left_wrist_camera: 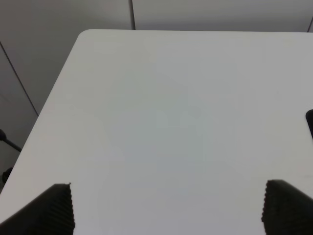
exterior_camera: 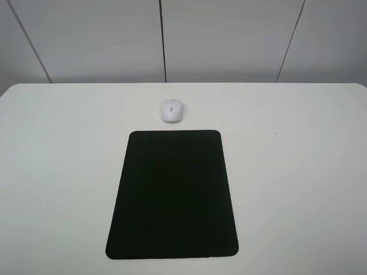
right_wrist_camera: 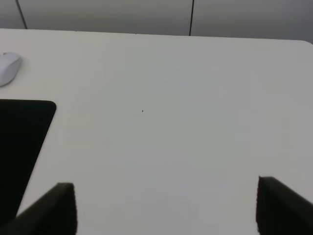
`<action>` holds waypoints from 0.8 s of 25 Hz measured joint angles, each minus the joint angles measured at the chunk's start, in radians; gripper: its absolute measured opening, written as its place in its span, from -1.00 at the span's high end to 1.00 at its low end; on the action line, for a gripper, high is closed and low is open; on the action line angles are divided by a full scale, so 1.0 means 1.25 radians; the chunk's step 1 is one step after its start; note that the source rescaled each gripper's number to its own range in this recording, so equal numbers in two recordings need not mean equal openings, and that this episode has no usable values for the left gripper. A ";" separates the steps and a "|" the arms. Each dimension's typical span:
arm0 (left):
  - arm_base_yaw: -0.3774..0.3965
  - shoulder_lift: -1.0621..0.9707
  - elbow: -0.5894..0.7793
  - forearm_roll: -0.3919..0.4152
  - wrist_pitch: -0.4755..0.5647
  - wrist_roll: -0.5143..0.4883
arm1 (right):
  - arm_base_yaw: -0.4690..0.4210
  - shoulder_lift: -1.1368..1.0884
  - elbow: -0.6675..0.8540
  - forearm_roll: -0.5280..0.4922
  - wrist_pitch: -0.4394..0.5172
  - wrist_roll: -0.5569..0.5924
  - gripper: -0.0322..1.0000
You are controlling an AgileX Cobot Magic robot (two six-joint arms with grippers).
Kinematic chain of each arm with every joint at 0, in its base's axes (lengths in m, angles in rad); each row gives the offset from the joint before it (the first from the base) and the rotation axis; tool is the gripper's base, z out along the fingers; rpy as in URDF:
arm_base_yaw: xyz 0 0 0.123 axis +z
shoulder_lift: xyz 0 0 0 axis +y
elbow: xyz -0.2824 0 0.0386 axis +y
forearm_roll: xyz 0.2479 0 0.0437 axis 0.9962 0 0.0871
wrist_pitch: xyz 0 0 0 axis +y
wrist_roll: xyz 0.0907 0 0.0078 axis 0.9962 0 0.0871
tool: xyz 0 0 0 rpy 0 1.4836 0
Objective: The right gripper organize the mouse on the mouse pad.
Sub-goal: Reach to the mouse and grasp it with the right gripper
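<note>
Two dark fingers (right_wrist_camera: pixel 54 210) of the right hand (right_wrist_camera: pixel 166 210) stand wide apart in its wrist view, with only bare white worktop (right_wrist_camera: pixel 171 122) between them. The hand is open and grips nothing. It hangs above the worktop, tilted forward and down, facing the far edge and the grey wall (right_wrist_camera: pixel 98 14) beyond.

The mouse (right_wrist_camera: pixel 7 67) lies well apart from this hand, ahead of it and off toward the middle of the worktop. The pad (right_wrist_camera: pixel 19 142) lies nearer, on that same side, and the fingers are clear of it.

In the high view the white mouse (exterior_camera: pixel 171 110) sits on the worktop (exterior_camera: pixel 298 183) just beyond the pad's far short edge. It is near that edge but not touching, with a thin strip of white between them. The black pad (exterior_camera: pixel 172 195) lies lengthwise in the middle, bare.

The left hand (left_wrist_camera: pixel 168 210) is open too, its fingers (left_wrist_camera: pixel 54 210) spread over bare worktop near the far left corner, holding nothing.
</note>
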 joint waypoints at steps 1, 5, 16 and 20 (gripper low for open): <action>0.000 0.000 0.000 0.000 0.000 0.000 | 0.000 0.000 0.000 0.000 0.000 0.000 -0.25; 0.000 0.000 0.000 0.000 0.000 0.000 | 0.000 0.000 0.000 0.000 0.000 0.000 -0.25; 0.000 0.000 0.000 0.000 0.000 0.000 | 0.000 0.000 0.000 0.000 0.000 0.000 -0.25; 0.000 0.000 0.000 0.000 0.000 0.000 | 0.000 0.000 0.000 0.000 0.000 0.000 -0.25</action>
